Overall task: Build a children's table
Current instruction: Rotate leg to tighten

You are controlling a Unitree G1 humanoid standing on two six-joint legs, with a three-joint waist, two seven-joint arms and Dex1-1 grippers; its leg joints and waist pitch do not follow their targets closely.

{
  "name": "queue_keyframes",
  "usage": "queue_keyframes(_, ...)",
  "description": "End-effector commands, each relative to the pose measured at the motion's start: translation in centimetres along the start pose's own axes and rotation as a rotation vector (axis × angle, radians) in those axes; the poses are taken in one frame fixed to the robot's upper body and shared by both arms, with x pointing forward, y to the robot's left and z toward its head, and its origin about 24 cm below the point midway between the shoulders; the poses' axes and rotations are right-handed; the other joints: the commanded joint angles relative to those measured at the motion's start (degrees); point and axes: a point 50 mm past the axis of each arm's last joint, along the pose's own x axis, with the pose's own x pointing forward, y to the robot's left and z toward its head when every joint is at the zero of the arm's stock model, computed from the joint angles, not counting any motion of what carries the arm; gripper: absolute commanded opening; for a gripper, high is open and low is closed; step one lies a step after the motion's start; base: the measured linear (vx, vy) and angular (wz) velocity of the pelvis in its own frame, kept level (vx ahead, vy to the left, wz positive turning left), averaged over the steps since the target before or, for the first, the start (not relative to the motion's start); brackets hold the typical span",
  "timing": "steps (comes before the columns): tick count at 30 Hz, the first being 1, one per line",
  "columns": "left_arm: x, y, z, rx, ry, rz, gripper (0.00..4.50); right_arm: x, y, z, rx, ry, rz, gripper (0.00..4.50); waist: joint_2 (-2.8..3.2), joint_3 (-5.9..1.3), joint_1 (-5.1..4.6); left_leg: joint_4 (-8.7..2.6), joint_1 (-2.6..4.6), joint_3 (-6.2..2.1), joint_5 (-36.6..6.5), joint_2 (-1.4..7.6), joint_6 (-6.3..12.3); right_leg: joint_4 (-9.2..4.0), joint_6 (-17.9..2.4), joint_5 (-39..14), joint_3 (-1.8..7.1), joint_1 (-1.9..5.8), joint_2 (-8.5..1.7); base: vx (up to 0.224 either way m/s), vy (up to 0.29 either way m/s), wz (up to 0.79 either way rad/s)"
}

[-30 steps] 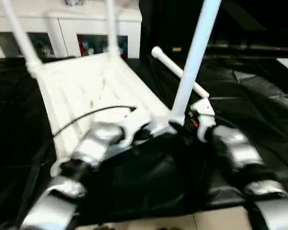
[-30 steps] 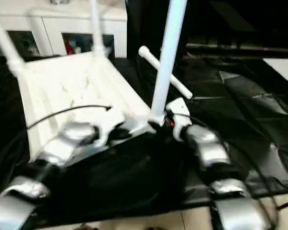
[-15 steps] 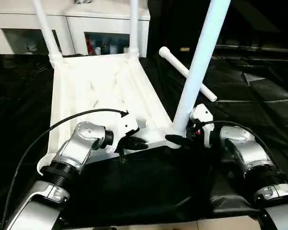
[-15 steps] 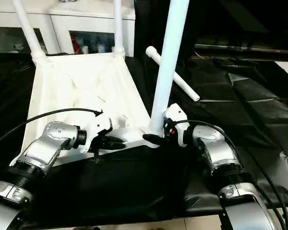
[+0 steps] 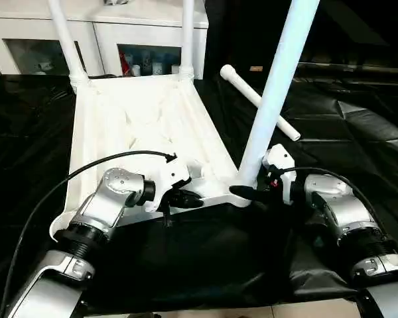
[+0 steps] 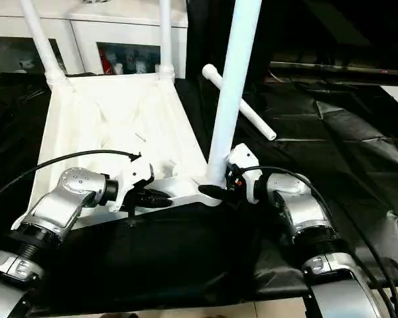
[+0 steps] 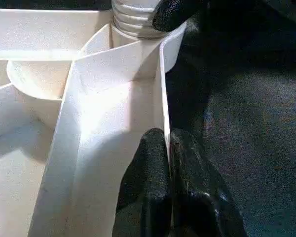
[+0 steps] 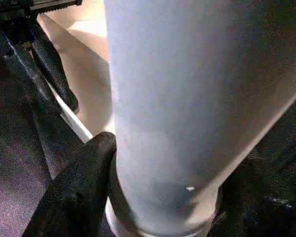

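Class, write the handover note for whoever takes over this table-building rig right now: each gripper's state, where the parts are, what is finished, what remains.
Left gripper: shut on the near rim of the tabletop, which lies upside down on the black sheet.
Right gripper: fingers around the base of the near right leg, which stands in its corner socket.
Done: two far legs stand in their sockets; the third is upright in its socket, but whether it is fully seated is unclear.
Left: the fourth leg lies loose on the sheet to the right of the tabletop; the near left corner awaits it.
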Motion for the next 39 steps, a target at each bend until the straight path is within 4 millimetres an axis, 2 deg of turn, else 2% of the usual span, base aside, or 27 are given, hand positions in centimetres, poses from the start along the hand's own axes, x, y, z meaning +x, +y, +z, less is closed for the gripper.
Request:
queue_keyframes(1,0.9,-0.8,1.4,0.036,-0.103,-0.078,0.0,0.7,0.8,-0.6,0.006,0.035,0.053,2.7,-0.98,-3.64,0.01,-3.86,0.86,-1.98,-13.95,3.88,2.05,-4.59,-9.74,-21.31,3.48,2.34,-4.61,0.0,0.0,0.0)
queue_keyframes(4,0.8,-0.8,1.4,0.031,-0.101,-0.073,0.0,0.8,0.7,-1.0,0.028,0.032,0.011,2.69,-0.88,-3.68,-0.01,-3.84,0.89,-2.0,-13.89,3.88,1.98,-4.58,-9.77,-21.35,3.49,2.33,-4.63,0.0,0.0,0.0)
queue_keyframes(6,1.4,-0.1,1.2,-0.011,-0.079,0.038,0.0,1.1,0.0,-2.2,0.096,0.041,-0.158,2.69,-0.86,-3.62,-0.18,-3.93,0.85,-2.06,-14.18,3.89,1.7,-4.62,-9.8,-21.67,3.46,2.28,-4.63,0.0,0.0,0.0)
queue_keyframes(8,1.4,-0.1,1.2,-0.011,-0.079,0.038,0.0,1.1,0.0,-2.2,0.096,0.041,-0.158,2.69,-0.87,-3.46,-0.65,-4.03,0.99,-2.28,-16.57,3.78,0.52,-5.14,-9.04,-25.55,3.29,2.24,-4.72,0.0,0.0,0.0)
queue_keyframes(9,1.6,0.2,1.1,-0.032,-0.07,0.092,0.0,1.2,-0.2,-2.7,0.123,0.048,-0.223,2.69,-0.9,-3.52,-0.74,-4.01,1.01,-2.34,-16.84,3.81,0.36,-5.14,-8.75,-26.15,3.25,2.28,-4.76,0.0,0.0,0.0)
queue_keyframes(10,2.2,0.9,1.1,-0.076,-0.055,0.214,0.0,1.6,-0.6,-3.3,0.177,0.059,-0.351,2.69,-0.74,-3.33,-0.98,-4.03,1.28,-2.35,-18.03,3.8,0.16,-5.53,-8.4,-27.65,3.26,1.87,-4.66,0.0,0.0,0.0)
queue_keyframes(11,2.8,1.5,1.3,-0.127,-0.038,0.325,0.0,2.2,-0.8,-3.7,0.238,0.08,-0.488,2.69,-0.47,-3.14,-1.53,-4.09,1.63,-2.39,-19.53,3.84,-0.83,-5.6,-8.48,-28.93,3.27,1.43,-4.47,0.0,0.0,0.0)
queue_keyframes(12,3.3,1.7,1.5,-0.164,-0.03,0.383,0.0,2.7,-0.9,-3.8,0.289,0.087,-0.569,2.69,-0.62,-3.05,-1.85,-4.17,1.62,-2.51,-20.34,3.76,-1.3,-5.8,-8.22,-30.18,3.1,1.43,-4.35,0.0,0.0,0.0)
queue_keyframes(13,3.8,1.8,2.0,-0.203,-0.037,0.436,0.0,3.3,-0.8,-3.8,0.342,0.093,-0.642,2.69,-0.71,-3.15,-2.11,-4.03,1.76,-2.74,-21.71,3.66,-2.04,-6.03,-7.27,-32.94,2.78,1.53,-4.57,0.0,0.0,0.0)
queue_keyframes(14,4.0,1.9,2.1,-0.211,-0.04,0.447,0.0,3.4,-0.8,-3.8,0.354,0.095,-0.658,2.69,-0.66,-3.18,-2.22,-4.06,1.7,-2.86,-21.76,3.71,-2.36,-6.02,-6.99,-33.29,2.75,1.6,-4.69,0.0,0.0,0.0)
queue_keyframes(15,4.5,1.8,2.7,-0.236,-0.055,0.464,0.0,4.0,-0.6,-3.7,0.396,0.094,-0.695,2.69,-0.57,-3.24,-2.28,-3.96,1.72,-2.99,-22.72,3.55,-2.27,-6.45,-5.89,-34.53,2.45,1.56,-4.67,0.0,0.0,0.0)
queue_keyframes(17,5.5,1.7,3.9,-0.244,-0.084,0.483,0.0,5.1,-0.2,-3.3,0.461,0.075,-0.719,2.69,-0.8,-3.23,-2.42,-3.9,2.03,-2.78,-23.82,3.42,-1.49,-7.03,-4.87,-34.59,2.37,1.22,-4.56,0.0,0.0,0.0)
queue_keyframes(19,5.9,1.5,4.3,-0.239,-0.089,0.482,0.0,5.7,0.1,-3.1,0.481,0.066,-0.715,2.69,-0.68,-3.42,-2.19,-4.04,1.8,-2.79,-22.99,3.38,-0.68,-7.27,-4.15,-33.21,2.27,1.49,-4.69,0.0,0.0,0.0)
queue_keyframes(21,6.7,1.2,4.8,-0.218,-0.086,0.476,0.0,6.7,0.6,-2.6,0.469,0.056,-0.697,2.69,-0.63,-3.44,-2.13,-4.31,1.46,-2.83,-22.26,3.57,-0.61,-6.92,-4.56,-30.77,2.41,1.54,-4.61,0.0,0.0,0.0)
queue_keyframes(23,6.8,1.2,4.8,-0.215,-0.081,0.478,0.0,7.1,0.9,-2.3,0.463,0.049,-0.686,3.25,-0.61,-3.46,-2.05,-4.29,1.57,-2.74,-22.62,3.54,-0.67,-6.83,-5.05,-29.7,2.51,1.44,-4.68,0.0,0.0,0.0)
queue_keyframes(27,6.7,1.3,4.6,-0.215,-0.067,0.492,0.0,7.5,0.9,-1.9,0.471,0.028,-0.688,3.46,-0.68,-3.42,-2.02,-4.35,1.3,-2.75,-22.46,3.47,-0.29,-6.69,-5.32,-29.43,2.63,1.59,-4.78,0.0,0.0,0.0)
queue_keyframes(29,6.4,1.5,4.5,-0.219,-0.058,0.506,0.0,7.4,0.6,-1.5,0.48,0.002,-0.699,3.8,-0.9,-3.6,-2.58,-4.53,0.32,-3.04,-20.97,3.44,-0.24,-6.36,-5.09,-28.73,2.48,2.44,-4.86,0.0,0.0,0.0)
queue_keyframes(30,6.2,1.6,4.4,-0.221,-0.054,0.511,0.0,7.3,0.4,-1.2,0.453,-0.008,-0.704,3.8,-0.81,-3.69,-2.84,-4.63,-0.07,-3.14,-19.96,3.48,-0.13,-6.17,-5.08,-27.31,2.47,2.64,-4.85,0.0,0.0,0.0)
queue_keyframes(31,6.2,1.6,4.4,-0.222,-0.054,0.511,0.0,7.3,0.4,-1.1,0.448,-0.011,-0.704,3.89,-0.73,-3.65,-2.84,-4.62,0.09,-3.12,-20.13,3.52,-0.11,-6.19,-5.2,-27.26,2.44,2.48,-4.78,0.0,0.0,0.0)
queue_keyframes(32,6.1,1.8,4.4,-0.222,-0.055,0.516,0.0,6.9,-0.1,0.0,0.377,-0.061,-0.691,3.89,-0.68,-3.67,-2.72,-4.32,0.79,-2.85,-20.77,3.41,0.07,-6.44,-5.92,-26.88,2.57,1.95,-4.77,0.0,0.0,0.0)
queue_keyframes(33,6.1,1.8,4.4,-0.222,-0.056,0.516,0.0,6.8,-0.2,0.1,0.367,-0.072,-0.688,3.89,-0.68,-3.7,-2.64,-4.26,0.88,-2.76,-20.56,3.38,0.24,-6.39,-6.32,-26.36,2.64,1.9,-4.77,0.0,0.0,0.0)
queue_keyframes(34,6.1,1.8,4.4,-0.221,-0.057,0.516,0.0,6.5,-0.4,0.6,0.344,-0.098,-0.68,3.89,-0.59,-3.69,-2.48,-4.28,0.79,-2.65,-19.7,3.39,0.64,-6.28,-6.74,-24.95,2.73,2.02,-4.68,0.0,0.0,0.0)
queue_keyframes(36,6.1,1.8,4.9,-0.199,-0.091,0.507,0.0,4.7,-1.0,1.6,0.272,-0.17,-0.667,3.89,-0.67,-3.75,-2.27,-4.35,0.63,-2.57,-18.39,3.51,1.16,-5.97,-7.23,-22.32,2.81,2.19,-4.52,0.0,0.0,0.0)
queue_keyframes(37,6.1,1.8,5.0,-0.197,-0.093,0.506,0.0,4.6,-1.0,1.6,0.271,-0.172,-0.667,3.89,-0.77,-3.87,-2.05,-4.31,0.7,-2.52,-17.36,3.65,1.54,-5.66,-7.67,-20.23,2.9,2.26,-4.47,0.0,0.0,0.0)
queue_keyframes(38,6.1,1.9,5.5,-0.171,-0.126,0.507,0.0,3.5,-1.2,1.6,0.259,-0.192,-0.669,3.89,-0.87,-3.89,-2.05,-4.3,0.45,-2.48,-16.41,3.62,2.2,-5.51,-8.39,-18.74,2.9,2.49,-4.45,0.0,0.0,0.0)
queue_keyframes(39,5.9,1.9,6.0,-0.171,-0.168,0.505,0.0,2.7,-1.3,1.5,0.252,-0.189,-0.676,3.89,-0.92,-3.91,-1.75,-4.17,0.71,-2.3,-15.56,3.63,2.7,-5.39,-8.67,-17.66,3.0,2.31,-4.3,0.0,0.0,0.0)
